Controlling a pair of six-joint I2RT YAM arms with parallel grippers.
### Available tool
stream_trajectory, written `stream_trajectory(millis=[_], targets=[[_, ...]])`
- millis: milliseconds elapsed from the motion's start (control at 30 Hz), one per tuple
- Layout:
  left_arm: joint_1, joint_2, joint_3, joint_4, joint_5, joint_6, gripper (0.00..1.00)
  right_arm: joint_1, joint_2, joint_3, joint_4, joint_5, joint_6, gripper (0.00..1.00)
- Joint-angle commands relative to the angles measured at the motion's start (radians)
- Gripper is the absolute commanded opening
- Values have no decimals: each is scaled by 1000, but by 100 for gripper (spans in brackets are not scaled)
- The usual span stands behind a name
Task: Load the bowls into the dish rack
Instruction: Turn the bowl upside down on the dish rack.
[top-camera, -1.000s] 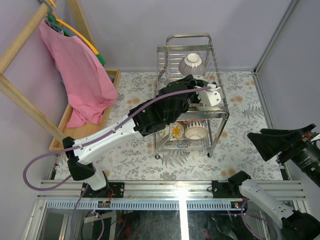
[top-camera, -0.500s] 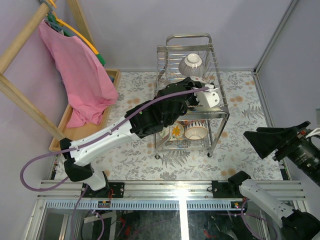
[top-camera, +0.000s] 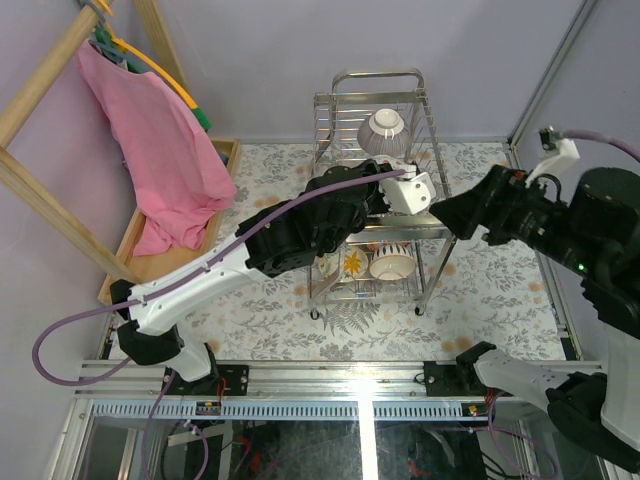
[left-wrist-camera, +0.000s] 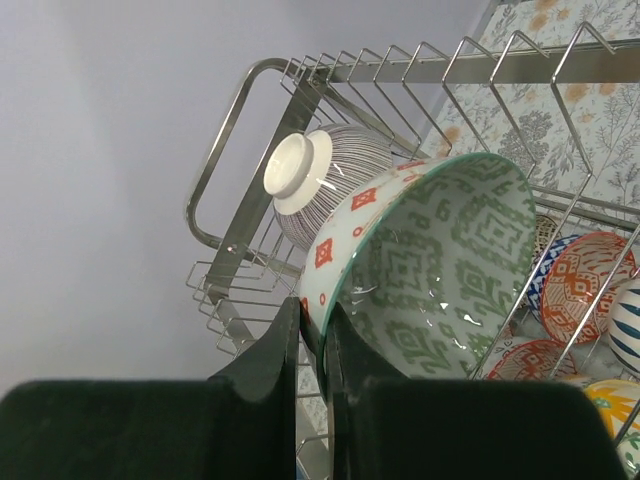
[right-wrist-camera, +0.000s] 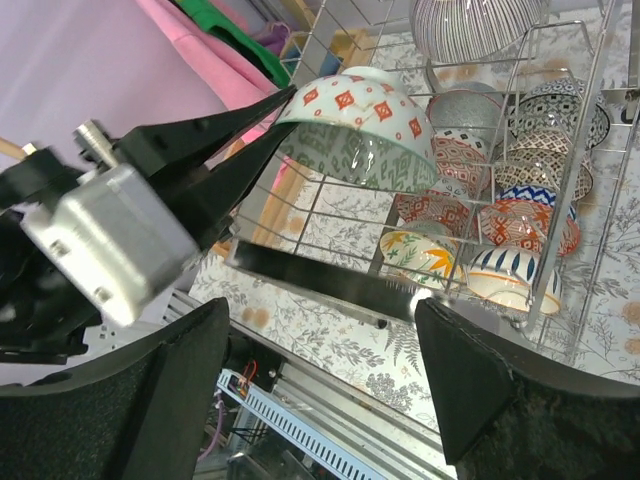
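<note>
My left gripper (left-wrist-camera: 312, 312) is shut on the rim of a bowl (left-wrist-camera: 430, 260) that is white with red diamonds outside and green-patterned inside. It holds the bowl tilted over the upper tier of the chrome dish rack (left-wrist-camera: 238, 205). From above, this left gripper (top-camera: 392, 190) and its bowl (top-camera: 414, 192) hang over the rack's (top-camera: 437, 232) right half. A grey-striped bowl (top-camera: 383, 127) stands upside down on the upper tier behind it. Several patterned bowls (right-wrist-camera: 500, 215) fill the lower tier. My right gripper (right-wrist-camera: 325, 335) is open and empty just right of the rack, where its tip (top-camera: 450, 213) points at the held bowl (right-wrist-camera: 360, 125).
A pink cloth (top-camera: 160, 150) hangs from a wooden frame at the left, over a shallow wooden tray (top-camera: 140, 255). The right arm's dark bulk (top-camera: 590, 225) fills the space right of the rack. Walls close the back and right side.
The right arm has swung up and left from the table's right edge to the rack's side. The left gripper with its bowl has edged slightly to the front and left.
</note>
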Motion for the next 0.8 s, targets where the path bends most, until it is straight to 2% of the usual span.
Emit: stream_trajectory(millis=[0, 433, 767], targets=[[-61, -40, 34, -192, 132, -82, 0, 8, 63, 36, 62, -40, -7, 82], [-87, -85, -26, -229, 164, -153, 0, 7, 244, 120, 191, 129, -19, 76], [-89, -158, -117, -131, 161, -135, 0, -2, 335, 87, 216, 41, 2, 76]])
